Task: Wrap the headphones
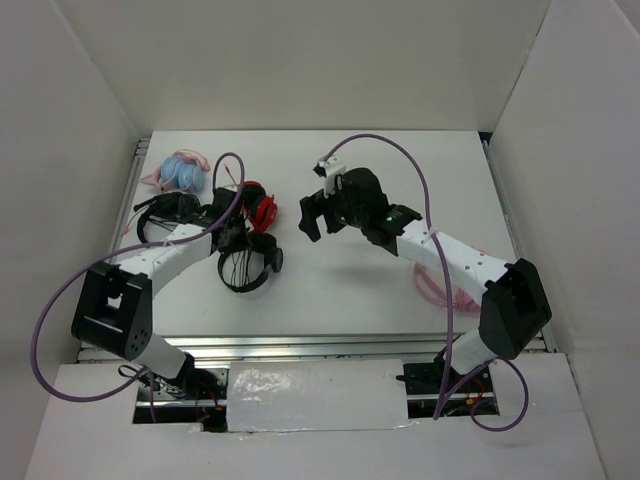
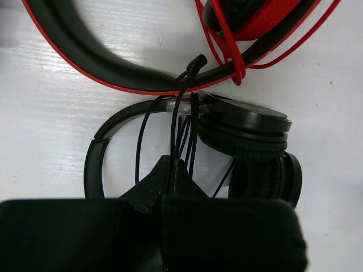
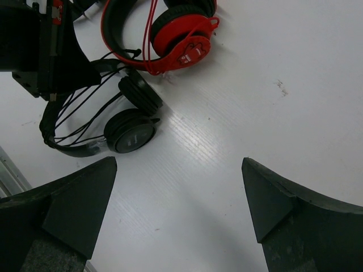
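The small black headphones (image 1: 250, 268) lie left of the table's centre, with the thin black cable (image 2: 177, 122) strung in several strands across the headband (image 2: 110, 129). The two earcups (image 2: 245, 133) lie stacked at the right of the left wrist view. My left gripper (image 2: 172, 163) is shut on the cable strands just in front of the headband; the cable's plug (image 2: 196, 62) sticks up beyond it. My right gripper (image 3: 178, 170) is open and empty above bare table, right of the headphones (image 3: 129, 133). It shows in the top view (image 1: 312, 215).
Red-and-black headphones (image 1: 260, 208) lie just behind the black ones, touching them (image 2: 113, 62). A bulkier black headset (image 1: 165, 212) and a blue-and-pink pair (image 1: 183, 170) lie at the back left. A pair of pink headphones (image 1: 440, 290) lies under the right arm.
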You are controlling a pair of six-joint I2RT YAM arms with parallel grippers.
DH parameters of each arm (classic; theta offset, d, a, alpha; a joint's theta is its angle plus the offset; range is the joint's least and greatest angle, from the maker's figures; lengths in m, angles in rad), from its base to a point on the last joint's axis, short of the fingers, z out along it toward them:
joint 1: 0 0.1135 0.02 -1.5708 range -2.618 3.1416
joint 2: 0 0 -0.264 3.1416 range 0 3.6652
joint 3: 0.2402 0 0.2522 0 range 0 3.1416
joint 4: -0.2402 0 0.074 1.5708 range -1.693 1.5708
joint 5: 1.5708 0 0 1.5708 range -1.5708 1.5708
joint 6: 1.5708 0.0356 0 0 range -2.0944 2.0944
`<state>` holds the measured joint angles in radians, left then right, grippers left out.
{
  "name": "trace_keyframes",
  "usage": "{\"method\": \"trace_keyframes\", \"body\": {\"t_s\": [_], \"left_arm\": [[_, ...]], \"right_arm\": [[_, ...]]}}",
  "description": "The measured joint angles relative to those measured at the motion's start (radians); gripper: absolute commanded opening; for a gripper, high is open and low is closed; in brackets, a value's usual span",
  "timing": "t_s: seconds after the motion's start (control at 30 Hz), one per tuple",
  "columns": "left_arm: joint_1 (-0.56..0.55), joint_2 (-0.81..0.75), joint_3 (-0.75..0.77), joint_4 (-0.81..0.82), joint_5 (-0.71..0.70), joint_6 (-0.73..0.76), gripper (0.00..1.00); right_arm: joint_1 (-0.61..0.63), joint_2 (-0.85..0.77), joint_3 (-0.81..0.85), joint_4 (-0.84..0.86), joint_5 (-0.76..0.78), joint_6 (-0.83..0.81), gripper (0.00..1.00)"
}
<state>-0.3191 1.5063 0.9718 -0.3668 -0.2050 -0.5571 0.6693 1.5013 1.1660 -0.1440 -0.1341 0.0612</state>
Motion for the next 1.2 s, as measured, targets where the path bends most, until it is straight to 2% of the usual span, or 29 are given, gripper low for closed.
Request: {"method": "trace_keyframes", "body": {"t_s": [0.07, 0.13, 0.23, 0.33, 0.47, 0.53, 0.57, 0.6, 0.7, 1.0, 1.2], "left_arm": [[-0.004, 0.004, -0.001, -0.003, -0.005, -0.005, 0.13], [-0.007, 0.004, -0.005, -0.003, -0.013, -0.018, 0.33], [-0.022, 0.003, -0.017, -0.004, -0.028, -0.037, 0.49], [-0.041, 0.002, -0.02, -0.014, -0.046, -0.048, 0.59], [-0.049, -0.011, -0.02, -0.024, -0.06, -0.051, 0.63], [-0.05, -0.023, -0.02, -0.029, -0.068, -0.05, 0.68], [-0.05, -0.028, -0.019, -0.033, -0.072, -0.049, 0.72], [-0.05, -0.034, -0.019, -0.037, -0.077, -0.048, 0.86], [-0.05, -0.052, -0.01, -0.055, -0.088, -0.045, 0.99], [-0.031, -0.124, 0.111, -0.123, -0.121, -0.046, 0.99], [0.126, -0.233, 0.195, -0.205, -0.137, -0.087, 0.99]], "right_arm": [[0.003, 0.0, 0.0, 0.0, 0.001, 0.0, 0.99], [0.005, 0.0, 0.0, 0.0, 0.003, 0.0, 1.0], [0.01, -0.002, -0.001, 0.001, 0.006, 0.001, 1.0], [0.017, -0.01, -0.009, 0.002, 0.01, 0.001, 1.0], [0.027, -0.023, -0.014, 0.002, 0.018, 0.001, 1.0], [0.029, -0.03, -0.015, 0.002, 0.024, 0.005, 1.0], [0.029, -0.034, -0.015, 0.002, 0.026, 0.006, 1.0], [0.029, -0.041, -0.015, 0.002, 0.03, 0.009, 1.0], [0.029, -0.069, -0.016, 0.003, 0.041, 0.021, 1.0], [0.008, -0.138, -0.018, 0.026, 0.067, 0.113, 1.0], [-0.144, -0.228, -0.109, 0.018, 0.093, 0.251, 1.0]]}}
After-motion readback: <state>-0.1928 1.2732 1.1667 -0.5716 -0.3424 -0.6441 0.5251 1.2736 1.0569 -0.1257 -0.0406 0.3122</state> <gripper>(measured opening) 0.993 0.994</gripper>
